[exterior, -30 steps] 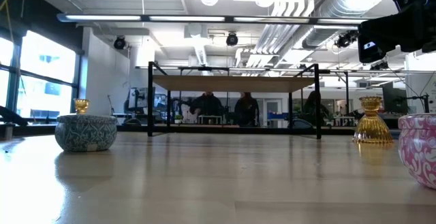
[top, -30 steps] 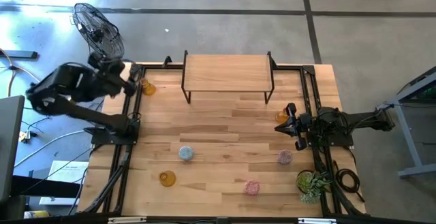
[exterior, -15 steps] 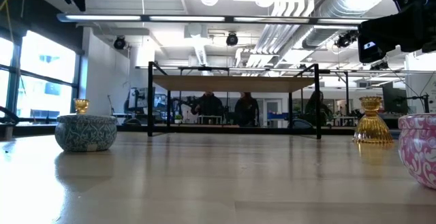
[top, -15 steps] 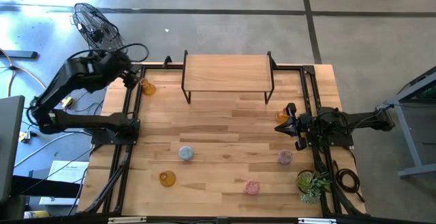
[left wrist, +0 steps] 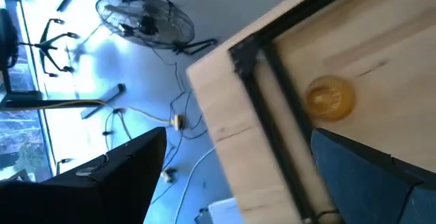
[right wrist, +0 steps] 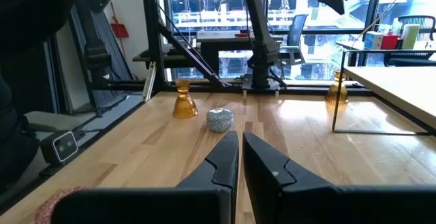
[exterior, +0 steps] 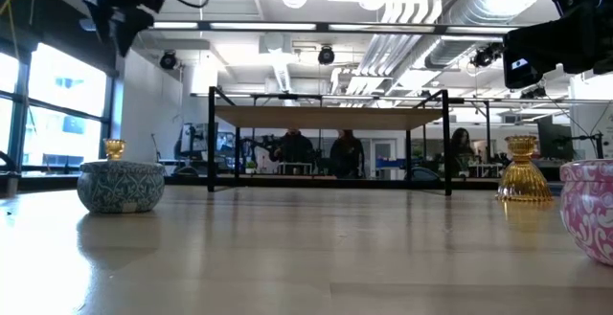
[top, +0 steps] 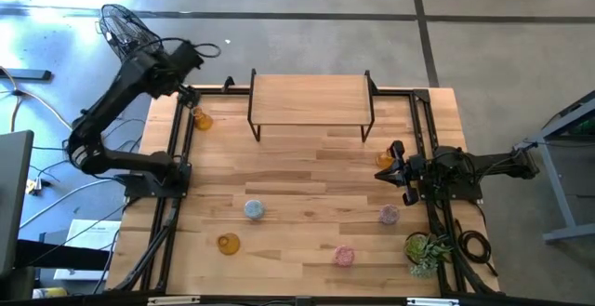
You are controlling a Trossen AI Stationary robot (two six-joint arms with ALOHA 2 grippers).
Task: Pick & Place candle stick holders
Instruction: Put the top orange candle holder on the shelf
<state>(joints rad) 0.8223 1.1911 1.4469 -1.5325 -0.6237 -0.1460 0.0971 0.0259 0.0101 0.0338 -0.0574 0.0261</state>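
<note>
I am watching the left gripper [top: 189, 93] hanging high in the upper left of the high view, its fingers spread wide with nothing between them, well above and off to the left of the amber holder [top: 201, 119] that is standing by the table's [top: 307, 171] upper-left corner rail. In the left wrist view that same holder [left wrist: 330, 97] is sitting close beside the black rail [left wrist: 286, 108], and that is what is worrying me: if I am bringing the fingers down on it, one finger is likely to be catching the rail or nudging the glass over, since it is small and light-looking.

The right gripper [top: 398, 170] is resting closed and empty at the right of the frame, well above a second amber holder [top: 384, 160]; only a big dip there is risking a knock.

The other pieces are lying toward the bottom of the frame: the pale blue holder [top: 254, 209], a third amber holder [top: 228, 244], one pink holder [top: 389, 215] and another pink holder [top: 344, 256], the last near the potted plant [top: 425, 250]. The raised shelf [top: 310, 99] is standing at top centre, empty, and I am judging it the likely drop spot; clipping its legs is another hazard.
</note>
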